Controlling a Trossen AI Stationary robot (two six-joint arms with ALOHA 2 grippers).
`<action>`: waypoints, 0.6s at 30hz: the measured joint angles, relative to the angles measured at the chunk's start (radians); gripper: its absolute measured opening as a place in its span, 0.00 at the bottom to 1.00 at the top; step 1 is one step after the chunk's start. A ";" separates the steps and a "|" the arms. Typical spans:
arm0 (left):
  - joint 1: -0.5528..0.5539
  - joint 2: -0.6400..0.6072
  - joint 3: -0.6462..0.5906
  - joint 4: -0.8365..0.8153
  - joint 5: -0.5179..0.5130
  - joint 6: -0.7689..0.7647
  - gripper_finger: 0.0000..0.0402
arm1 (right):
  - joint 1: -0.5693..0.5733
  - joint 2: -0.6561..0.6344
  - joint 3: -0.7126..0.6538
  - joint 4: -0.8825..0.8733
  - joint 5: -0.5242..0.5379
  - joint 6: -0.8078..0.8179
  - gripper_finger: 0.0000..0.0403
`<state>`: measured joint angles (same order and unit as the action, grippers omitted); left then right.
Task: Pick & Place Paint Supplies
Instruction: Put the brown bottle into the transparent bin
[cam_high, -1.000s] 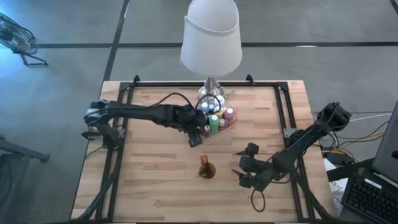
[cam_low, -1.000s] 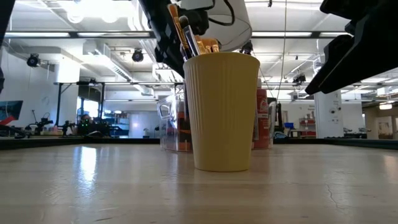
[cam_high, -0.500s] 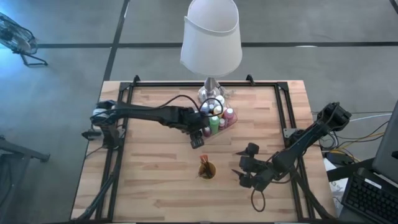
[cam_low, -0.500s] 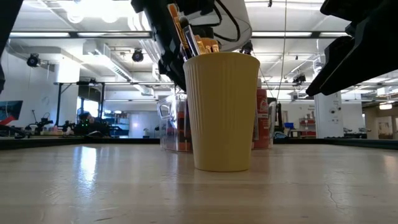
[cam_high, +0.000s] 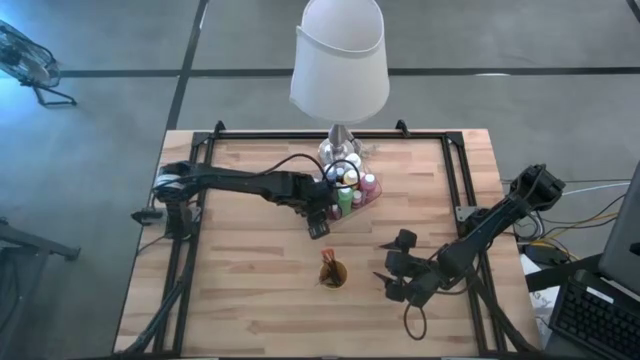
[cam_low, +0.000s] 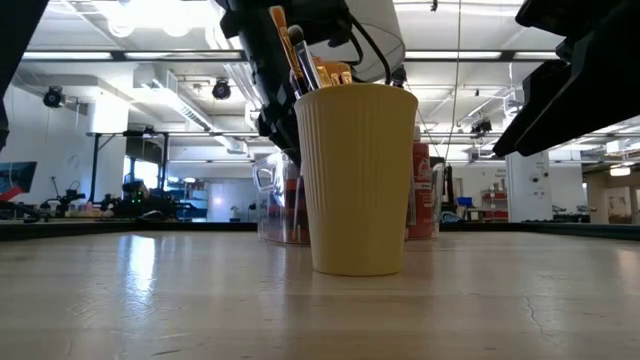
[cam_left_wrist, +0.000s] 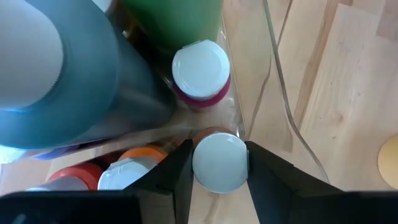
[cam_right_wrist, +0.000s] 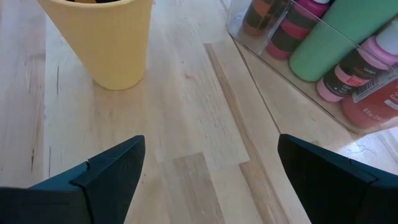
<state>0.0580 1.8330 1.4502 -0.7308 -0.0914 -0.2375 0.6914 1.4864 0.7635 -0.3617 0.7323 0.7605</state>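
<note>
Change since earlier frame: the left arm had advanced toward the tray; the right arm had not moved.
High view: the left gripper (cam_high: 322, 212) stood at the near edge of the clear plastic tray (cam_high: 372, 199) holding the white-capped paint bottles (cam_high: 349, 187); the thin dark-handled brushes (cam_high: 329, 262) stood in the small yellow cup (cam_high: 333, 273).
Low view: the cup hid most of the tray.
Left wrist view: the left fingers (cam_left_wrist: 176, 176) clasped a white-capped orange bottle (cam_left_wrist: 218, 161) at the tray's corner.
Right wrist view: the right gripper (cam_right_wrist: 210, 167) hung spread and empty, near the cup.
Progress: apparently late; most bottles and the brushes were stowed, this bottle awaited release.
</note>
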 joint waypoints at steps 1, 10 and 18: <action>0.000 0.002 0.000 0.001 0.000 0.000 0.33 | 0.000 0.000 -0.001 0.000 0.000 0.000 0.90; 0.000 0.003 -0.001 0.007 0.000 -0.004 0.33 | 0.000 0.000 -0.005 0.001 0.000 0.008 0.90; 0.001 0.003 -0.002 0.005 0.011 -0.017 0.35 | 0.000 0.000 -0.018 0.000 0.000 0.032 0.90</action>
<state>0.0592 1.8359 1.4483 -0.7254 -0.0804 -0.2549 0.6914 1.4864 0.7459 -0.3612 0.7319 0.7925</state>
